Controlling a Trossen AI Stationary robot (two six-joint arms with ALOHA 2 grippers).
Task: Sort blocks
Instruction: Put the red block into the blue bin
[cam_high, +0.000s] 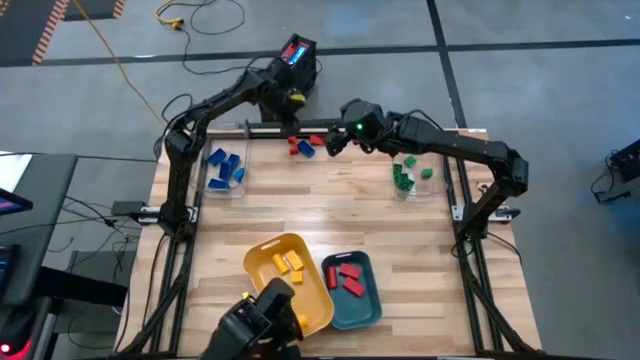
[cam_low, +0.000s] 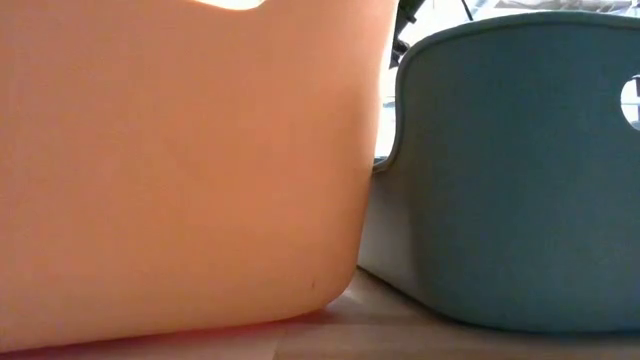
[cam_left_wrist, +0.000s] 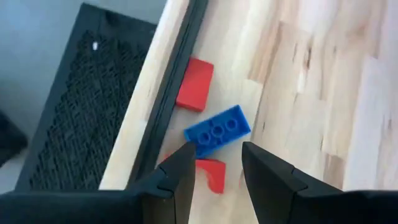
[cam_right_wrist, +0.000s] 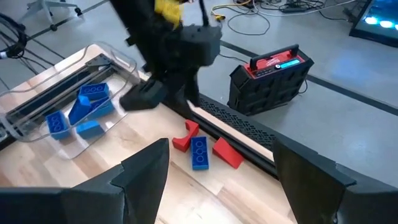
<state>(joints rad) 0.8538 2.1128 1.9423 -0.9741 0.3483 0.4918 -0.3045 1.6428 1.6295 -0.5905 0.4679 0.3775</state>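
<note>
High view, table (cam_high: 330, 215): light wood, with loose blocks grouped at the far edge and the sorted ones spread around it.
Left gripper (cam_high: 294, 128): at about 12 o'clock on the table, hanging over the far edge just above the loose blocks.
Left gripper state: in the left wrist view its fingers (cam_left_wrist: 180, 177) stand apart with nothing between them, the blue block (cam_left_wrist: 217, 129) lying just ahead of the tips.
Loose blocks: two red blocks (cam_left_wrist: 195, 84) lie either side of the blue one, against the black rail (cam_left_wrist: 168, 93) at the table's far edge.
Right gripper (cam_high: 333, 143): just to the 3 o'clock side of that group, jaws spread wide and empty, aimed at the same blocks.
Blue blocks (cam_high: 226, 167): in a clear container (cam_high: 222, 188) at about 10 o'clock.
Green blocks (cam_high: 405, 172): in a second clear container at about 2 o'clock.
Yellow tray (cam_high: 258, 262): at 6 o'clock, holding yellow blocks (cam_high: 288, 266).
Teal tray (cam_high: 368, 305): touching the yellow tray's 3 o'clock side, holding red blocks (cam_high: 347, 277).
Low view: filled by the two trays' walls.
</note>
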